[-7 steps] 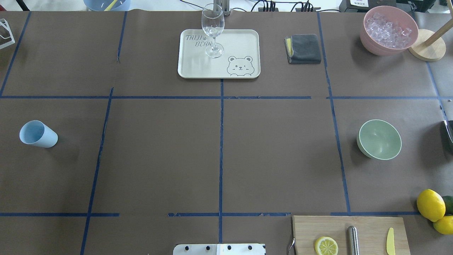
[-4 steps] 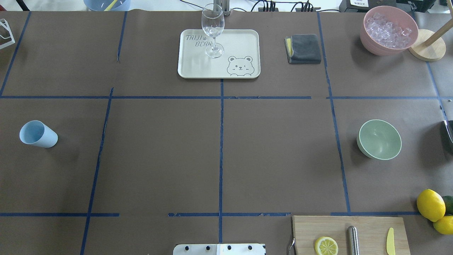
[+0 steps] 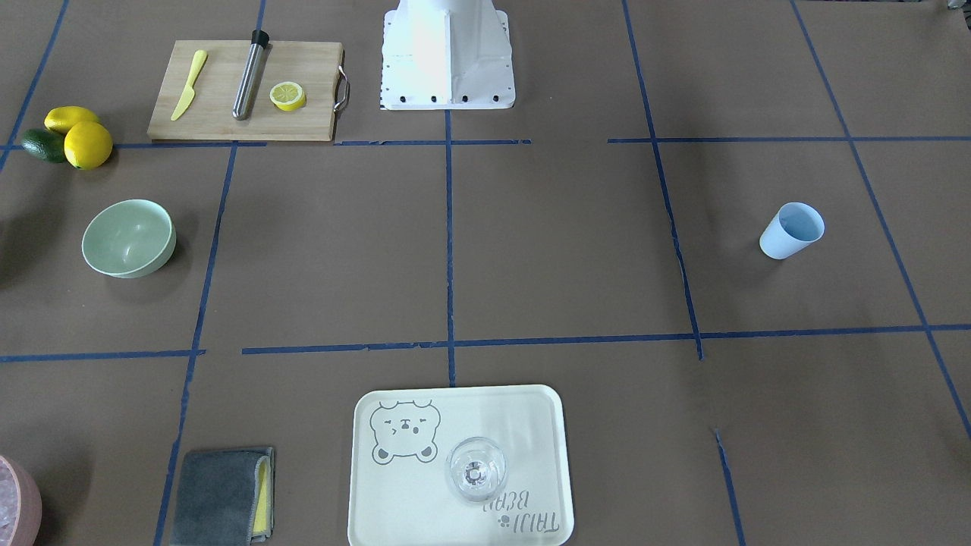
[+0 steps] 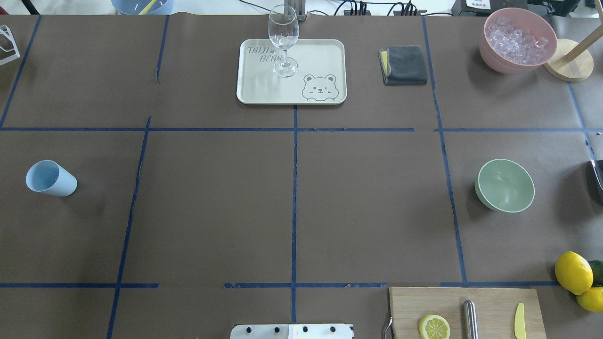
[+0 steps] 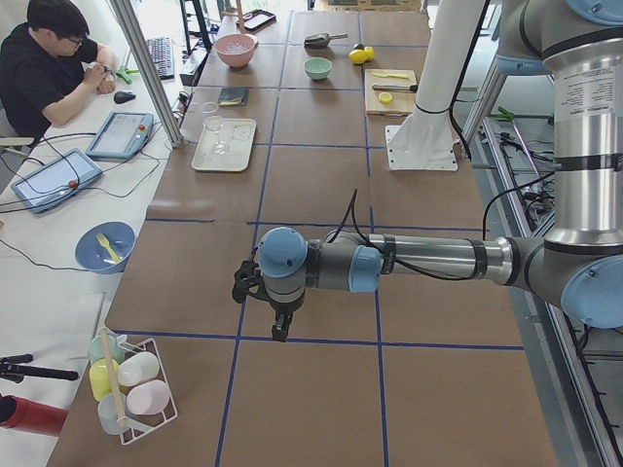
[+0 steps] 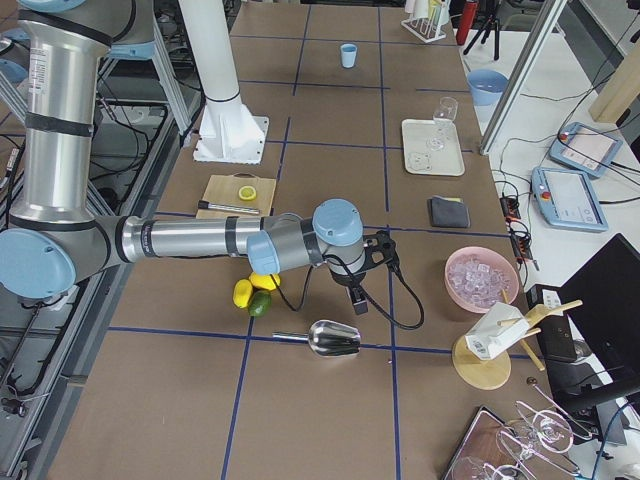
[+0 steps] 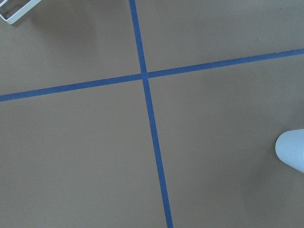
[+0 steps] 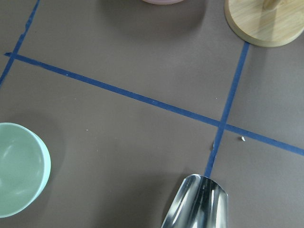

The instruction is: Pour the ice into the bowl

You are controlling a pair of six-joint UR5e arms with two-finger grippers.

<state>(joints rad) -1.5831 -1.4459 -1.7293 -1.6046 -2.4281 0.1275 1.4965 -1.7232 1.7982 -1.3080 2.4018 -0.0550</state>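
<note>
The brown table (image 4: 212,212), crossed by blue tape lines, carries everything. 2 arms stretch low over its ends. The left arm (image 5: 428,258) points the left gripper (image 5: 280,326) downward, and the right arm (image 6: 190,240) holds the right gripper (image 6: 357,298) near a metal scoop (image 6: 335,340) lying on the table. I cannot tell whether either gripper is spread or clenched. A cutting board (image 4: 492,306) lies at the robot's edge and a tray (image 4: 264,89) at the far edge. A pink container (image 4: 494,59) holds ice pieces (image 4: 516,40). The green bowl (image 4: 505,185) stands upright on the robot's right, between container and board, well apart from both, its inside bare. A blue cup (image 4: 49,178) stands far left. 2 lemons (image 4: 573,272) lie beside the board.
</note>
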